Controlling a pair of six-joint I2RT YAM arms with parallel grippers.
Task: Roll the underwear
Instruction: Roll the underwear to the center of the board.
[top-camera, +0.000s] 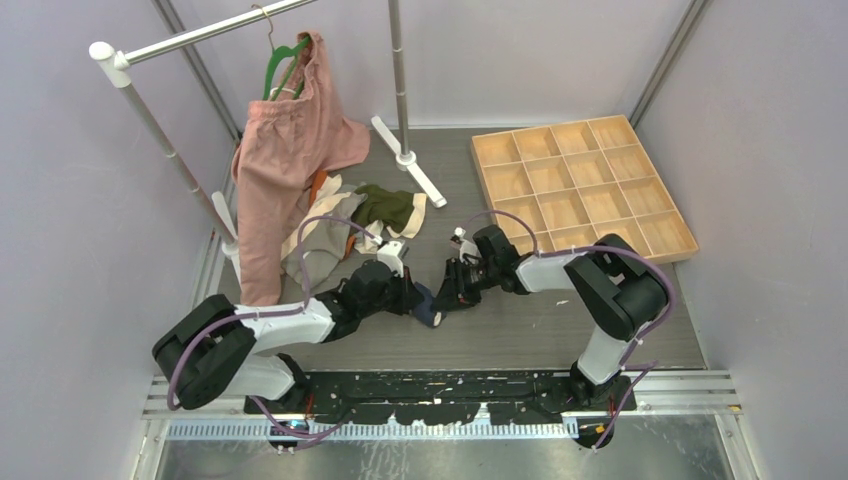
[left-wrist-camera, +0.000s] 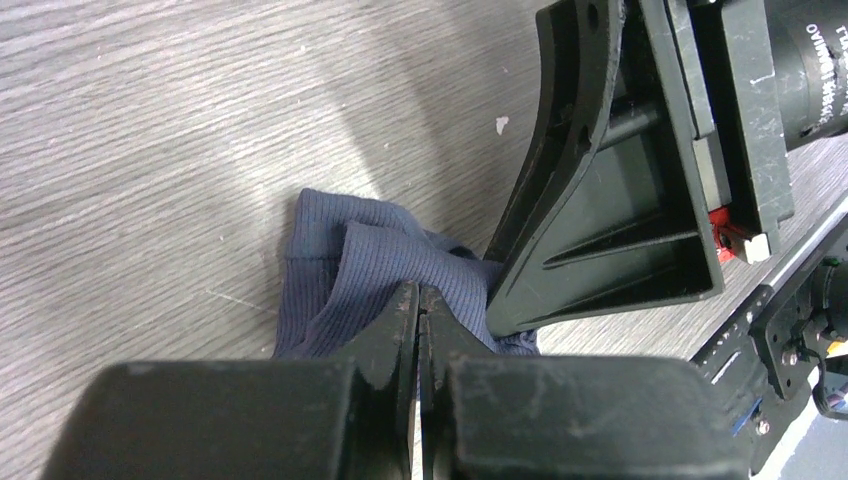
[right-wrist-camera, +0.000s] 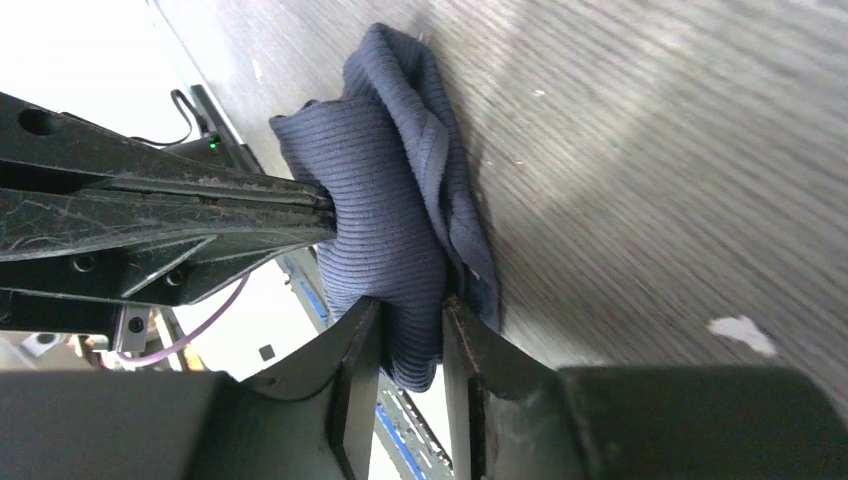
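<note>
The navy underwear (top-camera: 429, 306) lies bunched on the grey table between my two grippers. In the left wrist view the navy underwear (left-wrist-camera: 365, 260) is a ribbed crumpled fold, and my left gripper (left-wrist-camera: 418, 296) is shut with its tips pinching the edge of the cloth. My left gripper (top-camera: 416, 298) reaches in from the left. My right gripper (top-camera: 449, 291) reaches in from the right. In the right wrist view my right gripper (right-wrist-camera: 412, 318) is partly open around a thick fold of the navy underwear (right-wrist-camera: 390, 190), low against the table.
A pile of other underwear, olive green (top-camera: 387, 205), grey and orange, lies behind the left arm. A large pink garment (top-camera: 285, 160) hangs on a green hanger from the rack (top-camera: 130, 70). A wooden compartment tray (top-camera: 575, 185) sits at the back right.
</note>
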